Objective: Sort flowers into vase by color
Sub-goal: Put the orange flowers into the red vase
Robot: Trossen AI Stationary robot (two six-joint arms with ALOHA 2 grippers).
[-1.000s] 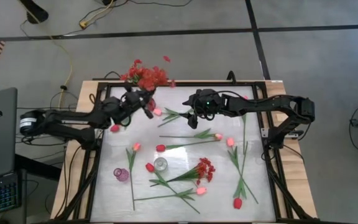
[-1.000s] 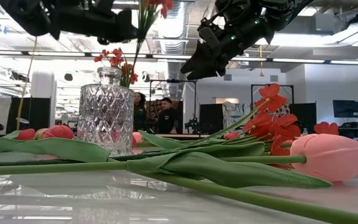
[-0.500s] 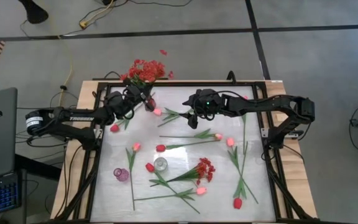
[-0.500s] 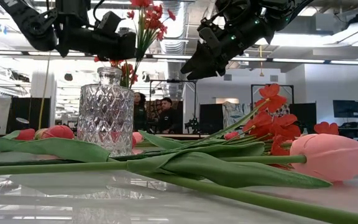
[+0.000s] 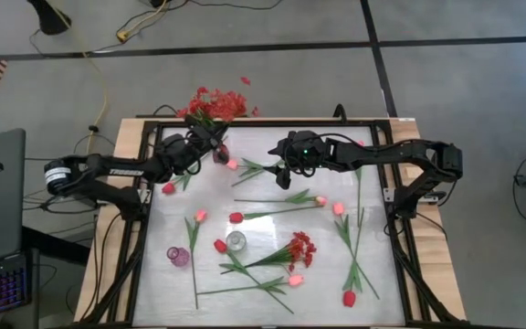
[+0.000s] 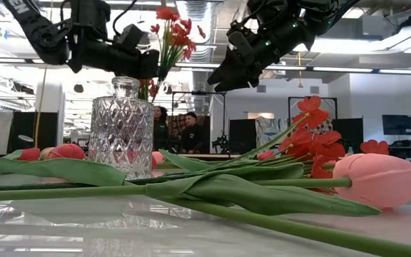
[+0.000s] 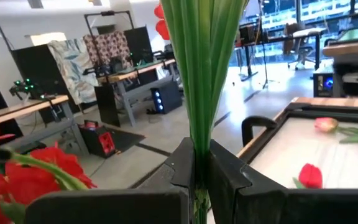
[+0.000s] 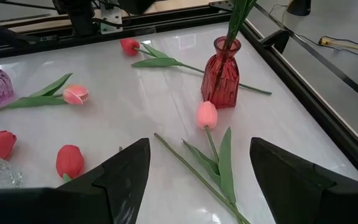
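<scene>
Left gripper (image 7: 199, 180): clamped on green stems of a red blossom spray (image 5: 215, 103), stem ends inside the red vase (image 8: 222, 73) at the table's far edge. Right gripper (image 8: 199, 171): fingers apart, empty, above a pink tulip (image 8: 207, 114) beside that vase.

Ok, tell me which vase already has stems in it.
The red vase near the table's far edge, with green stems standing in it. The clear vase and purple vase look empty.
</scene>
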